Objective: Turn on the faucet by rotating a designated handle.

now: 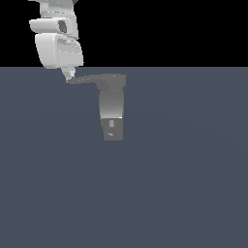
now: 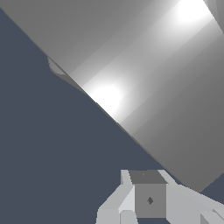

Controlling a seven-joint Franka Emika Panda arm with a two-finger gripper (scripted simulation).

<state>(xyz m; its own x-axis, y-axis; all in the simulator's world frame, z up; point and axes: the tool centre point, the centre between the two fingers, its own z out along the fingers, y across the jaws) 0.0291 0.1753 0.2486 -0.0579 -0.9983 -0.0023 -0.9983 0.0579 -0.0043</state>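
Exterior view: my gripper (image 1: 69, 75) sits at the tip of the handle (image 1: 89, 79), which juts from the faucet (image 1: 112, 107) toward the exterior view's left; touching, I judge | step: starting the push; next a sideways sweep around the cap | wrist view: handle (image 2: 144, 83) fills about half the frame, 1 fingertip (image 2: 149, 199) near its edge, holding nothing; finger spread I cannot tell.

Flat slate-blue floor (image 1: 184, 184), black backdrop (image 1: 169, 29)
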